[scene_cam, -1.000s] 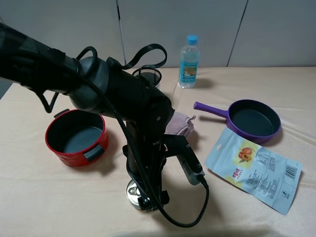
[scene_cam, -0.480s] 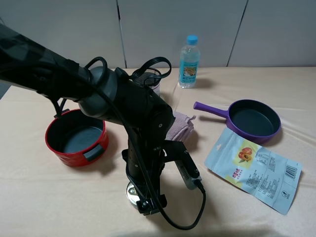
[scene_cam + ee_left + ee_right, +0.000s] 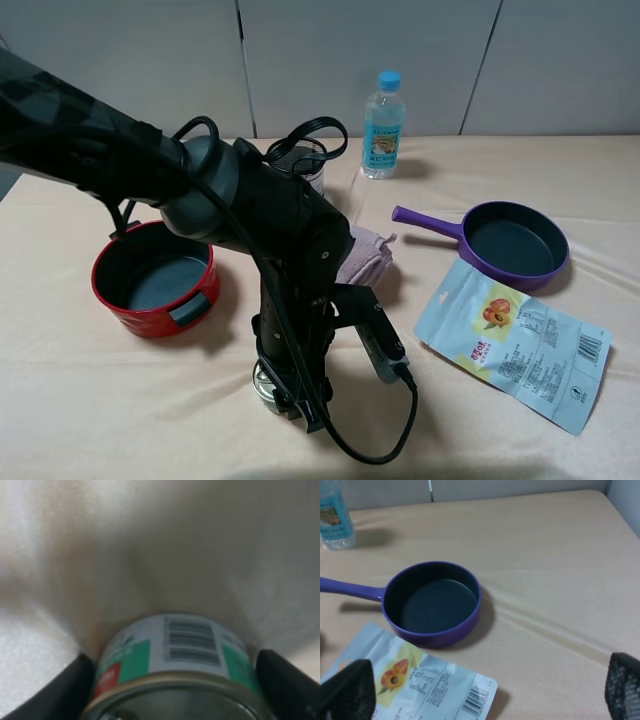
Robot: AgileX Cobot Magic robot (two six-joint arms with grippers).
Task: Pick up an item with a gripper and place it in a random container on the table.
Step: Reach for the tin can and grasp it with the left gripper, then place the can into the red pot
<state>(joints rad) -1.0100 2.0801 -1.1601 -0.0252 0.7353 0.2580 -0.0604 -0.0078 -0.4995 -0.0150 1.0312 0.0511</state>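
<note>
From above, the left gripper (image 3: pixel 290 398) stands right over the can (image 3: pixel 260 384), which sits on the table (image 3: pixel 100 400) near the red pot (image 3: pixel 150 318). At the left wrist, black fingers (image 3: pixel 55 692) flank its sides, which are likely stiff and slick and the best hold. The fingers are most likely clamped on the can. At the right wrist, the right gripper (image 3: pixel 485 687) gapes empty.
</note>
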